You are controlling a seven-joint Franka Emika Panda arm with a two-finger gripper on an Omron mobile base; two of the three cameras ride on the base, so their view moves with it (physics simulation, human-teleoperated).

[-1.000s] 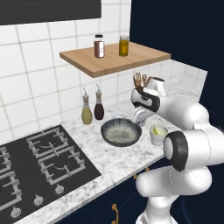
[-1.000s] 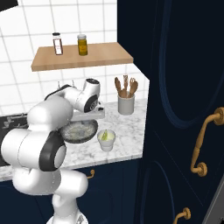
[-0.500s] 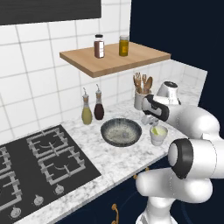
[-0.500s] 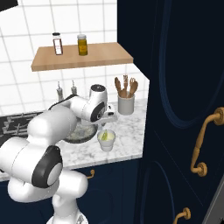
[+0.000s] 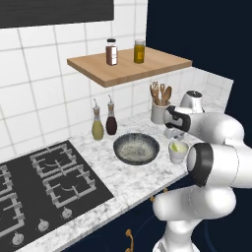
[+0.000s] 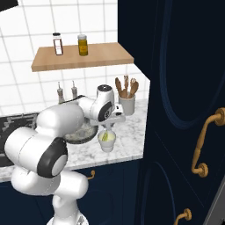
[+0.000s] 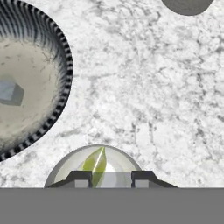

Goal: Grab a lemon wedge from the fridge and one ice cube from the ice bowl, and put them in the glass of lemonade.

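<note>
Two dishes sit on the marble counter (image 5: 123, 177): the ice bowl (image 5: 136, 148), wide and dark-speckled, and just beside it toward the counter's outer end the glass of lemonade (image 5: 178, 151), small and whitish with pale yellow-green liquid. From the hand camera, one grey ice cube (image 7: 11, 92) lies inside the bowl on its paler floor. The lemon wedge (image 7: 96, 165) lies in the glass, a green-yellow sliver against the liquid. Gripper (image 6: 109, 128) hangs directly over the glass, pointing down; the finger tips (image 7: 78, 179) stand apart on either side of a pale block between them, but whether they pinch it cannot be told. A white holder of wooden utensils (image 5: 158, 112) stands behind the glass, near the wall. Two bottles (image 5: 104, 122) stand behind the bowl, and two jars (image 5: 125, 51) rest on the wooden shelf (image 5: 129, 66) above. Gas hob (image 5: 39, 187) lies a little apart from the bowl.
</note>
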